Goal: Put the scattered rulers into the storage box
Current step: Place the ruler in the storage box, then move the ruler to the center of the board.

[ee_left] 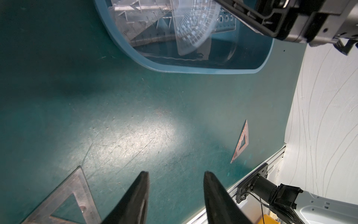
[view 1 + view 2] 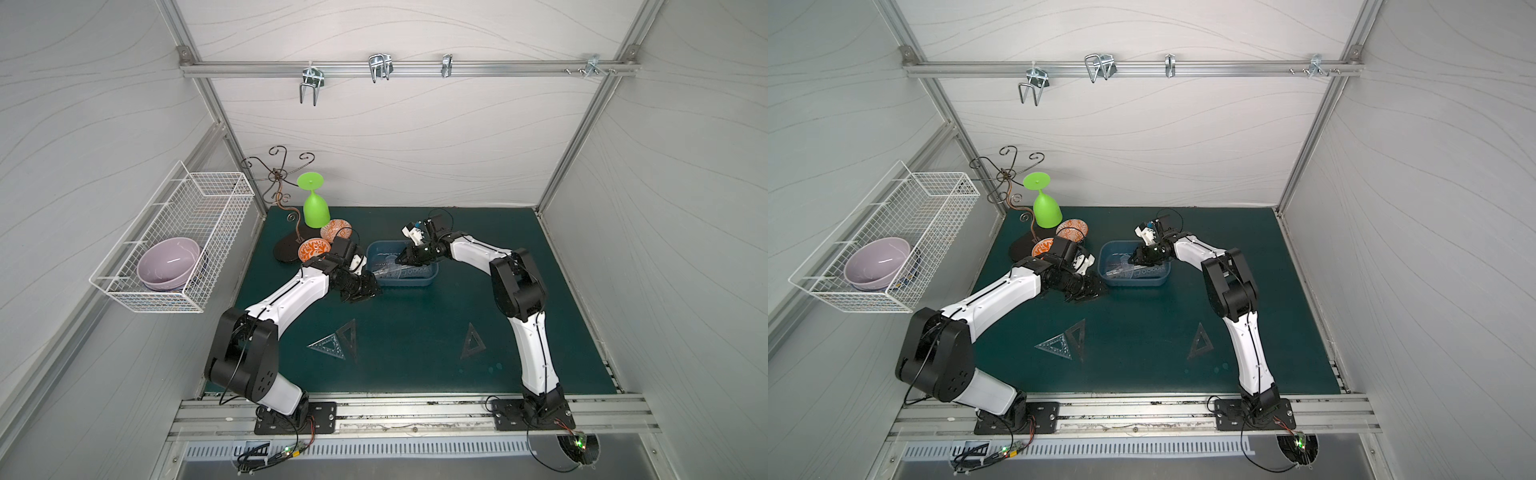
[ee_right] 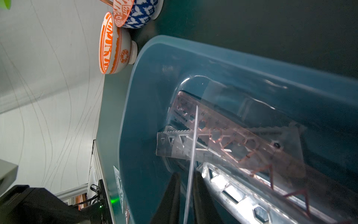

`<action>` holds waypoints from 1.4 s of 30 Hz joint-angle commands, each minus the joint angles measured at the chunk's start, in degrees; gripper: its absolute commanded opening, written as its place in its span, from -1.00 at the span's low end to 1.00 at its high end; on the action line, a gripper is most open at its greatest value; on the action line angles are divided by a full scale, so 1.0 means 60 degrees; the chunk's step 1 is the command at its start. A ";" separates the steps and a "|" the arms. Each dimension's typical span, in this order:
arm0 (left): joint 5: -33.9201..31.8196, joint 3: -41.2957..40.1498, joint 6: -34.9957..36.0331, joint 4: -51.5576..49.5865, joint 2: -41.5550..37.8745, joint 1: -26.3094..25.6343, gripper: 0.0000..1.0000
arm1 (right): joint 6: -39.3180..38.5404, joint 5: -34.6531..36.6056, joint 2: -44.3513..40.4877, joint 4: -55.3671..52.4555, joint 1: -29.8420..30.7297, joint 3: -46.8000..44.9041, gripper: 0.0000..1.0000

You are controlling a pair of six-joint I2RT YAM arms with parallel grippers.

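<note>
Mat's (image 2: 415,316) middle lies open; two bowls (image 2: 314,249) seemingly crowd the storage box (image 2: 415,283).

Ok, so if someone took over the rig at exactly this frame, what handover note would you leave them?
Left gripper: open and empty, hovering over the green mat beside the storage box.
Right gripper: over the box, jaws slightly parted around the protractor, which stands on edge between them. It looks like a release.
Done: straight rulers already lie in the box.
Left: three pieces on the mat. A clear set square lies beside a dark set square, and a second dark set square lies nearer the right arm.
</note>
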 commanded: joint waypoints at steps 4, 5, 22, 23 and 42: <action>0.0172 -0.0028 -0.0066 0.0272 -0.0202 0.0036 0.00 | -0.0518 0.0343 -0.1074 -0.1035 -0.0326 0.0397 -0.54; 0.0175 -0.0099 -0.0098 0.0305 -0.0289 0.0023 0.00 | -0.0605 0.0440 -0.1499 -0.1170 -0.0356 0.0291 -0.53; -0.1461 -0.1537 -0.1348 0.1569 -0.1565 -0.3244 0.41 | 0.0746 0.6537 -1.0887 -0.3865 0.0569 -0.9341 -0.26; -0.1490 -0.1496 -0.1348 0.1590 -0.1452 -0.3362 0.44 | 0.0910 0.6518 -1.1051 -0.3823 0.0597 -0.9640 -0.25; -0.1604 -0.1206 -0.0954 0.1327 -0.0401 -0.3440 0.46 | 0.2255 0.6454 -0.9568 -0.2480 0.1307 -1.0754 -0.22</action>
